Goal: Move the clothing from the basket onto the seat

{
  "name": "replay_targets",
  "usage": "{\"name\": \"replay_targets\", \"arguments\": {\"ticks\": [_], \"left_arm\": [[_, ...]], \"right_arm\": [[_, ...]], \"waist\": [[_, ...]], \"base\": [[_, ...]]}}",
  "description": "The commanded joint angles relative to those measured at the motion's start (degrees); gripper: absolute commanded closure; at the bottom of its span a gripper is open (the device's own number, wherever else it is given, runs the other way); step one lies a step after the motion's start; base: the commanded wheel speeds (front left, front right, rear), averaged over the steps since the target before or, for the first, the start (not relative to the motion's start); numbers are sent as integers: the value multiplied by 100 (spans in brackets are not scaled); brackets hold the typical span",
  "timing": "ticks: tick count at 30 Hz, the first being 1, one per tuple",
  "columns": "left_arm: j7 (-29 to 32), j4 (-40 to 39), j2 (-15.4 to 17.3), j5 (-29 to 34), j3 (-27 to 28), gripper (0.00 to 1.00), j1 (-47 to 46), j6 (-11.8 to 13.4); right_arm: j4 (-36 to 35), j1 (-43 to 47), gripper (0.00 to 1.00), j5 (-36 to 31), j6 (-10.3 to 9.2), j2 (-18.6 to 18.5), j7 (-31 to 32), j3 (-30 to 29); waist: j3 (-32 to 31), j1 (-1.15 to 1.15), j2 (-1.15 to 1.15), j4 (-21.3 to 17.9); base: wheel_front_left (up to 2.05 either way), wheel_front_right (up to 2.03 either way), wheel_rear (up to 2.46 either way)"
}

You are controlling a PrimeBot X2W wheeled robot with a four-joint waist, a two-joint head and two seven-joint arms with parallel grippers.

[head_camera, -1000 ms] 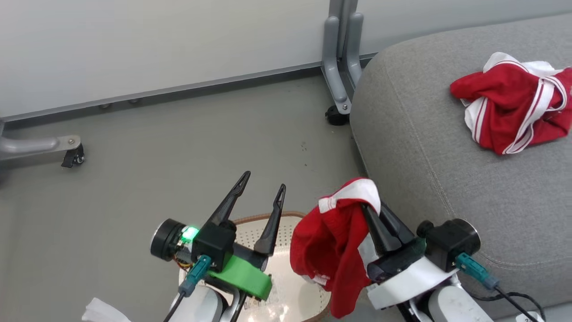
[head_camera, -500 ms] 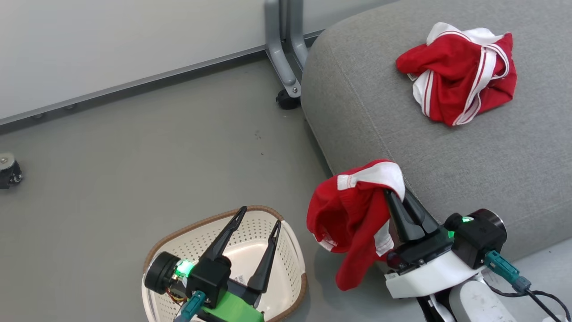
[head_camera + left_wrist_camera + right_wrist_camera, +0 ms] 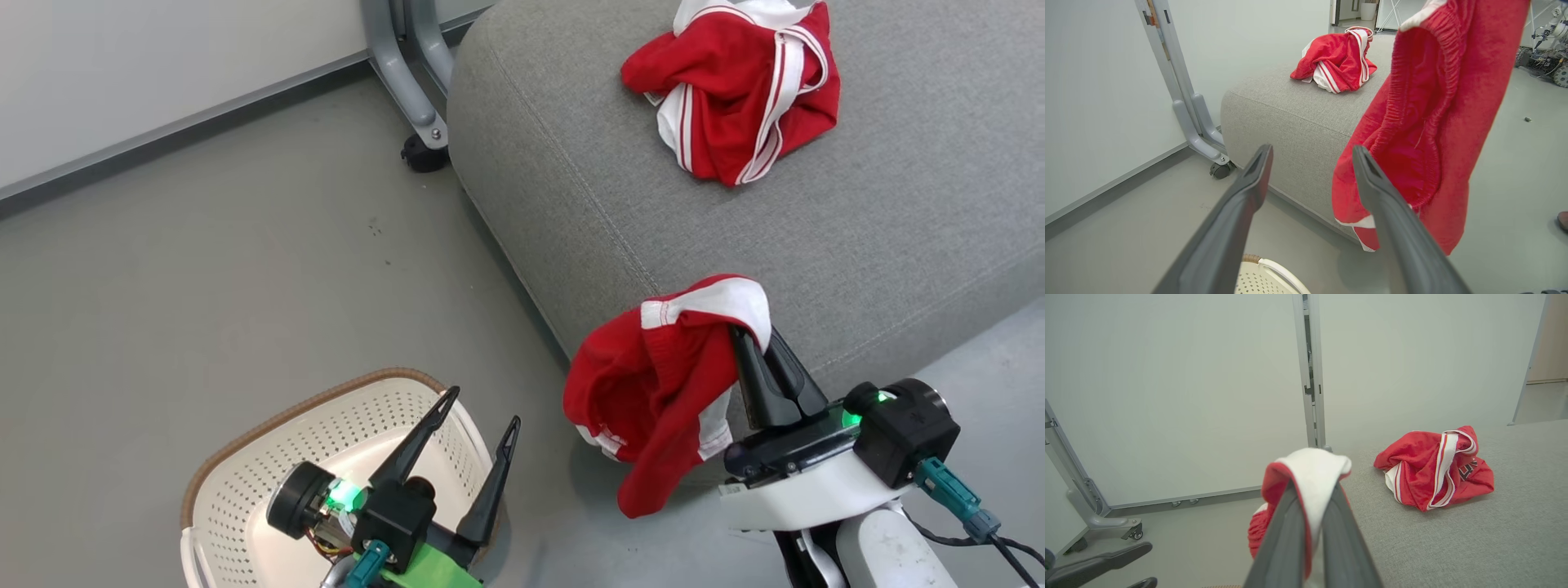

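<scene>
Midway through the carry, the right gripper [image 3: 753,336], clamped on a red garment [image 3: 653,384] at lower centre, should next rise over the seat [image 3: 898,212] and release; left gripper [image 3: 482,408] gapes above the basket [image 3: 245,490].

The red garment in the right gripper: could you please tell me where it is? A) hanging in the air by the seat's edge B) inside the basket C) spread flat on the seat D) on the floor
A: the right gripper is shut on the red garment, which dangles beside the seat, away from the basket.
</scene>
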Motion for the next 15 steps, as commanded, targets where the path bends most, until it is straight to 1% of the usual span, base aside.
{"name": "replay_targets", "arguments": {"ticks": [1,8,15], "left_arm": [[4,5,52,27,-12,0,-87,-27],[4,46,96,66,6,0,-153,-37],[4,68,45,16,61,0,-237,-50]], "right_arm": [[-50,49,100,-39,-8,25,-19,-50],[-157,29,100,-129,-8,130,-19,-227],[-88,-315,100,-275,-8,155,-19,-355]], "waist": [[165,0,0,-171],[275,0,0,-191],[521,0,0,-37]], "base": [[0,0,0],[0,0,0],[0,0,0]]}}
